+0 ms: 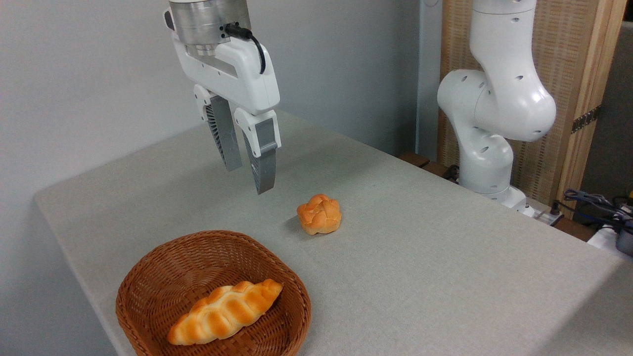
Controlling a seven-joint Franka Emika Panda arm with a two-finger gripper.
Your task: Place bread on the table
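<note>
The bread (225, 311), a long braided golden-brown loaf with pointed ends, lies inside the brown wicker basket (163, 269) at the front left. The table (420, 257) is covered in light grey-beige cloth. My gripper (249, 179) hangs in the air above the table, behind the basket and well above the loaf. Its fingers point down, stand wide apart and hold nothing.
A small round orange knotted roll (319, 214) sits on the cloth right of the gripper and behind the basket. The white arm base (487, 148) stands at the table's back right, with cables (593, 202) beside it. The table's left edge runs close to the basket.
</note>
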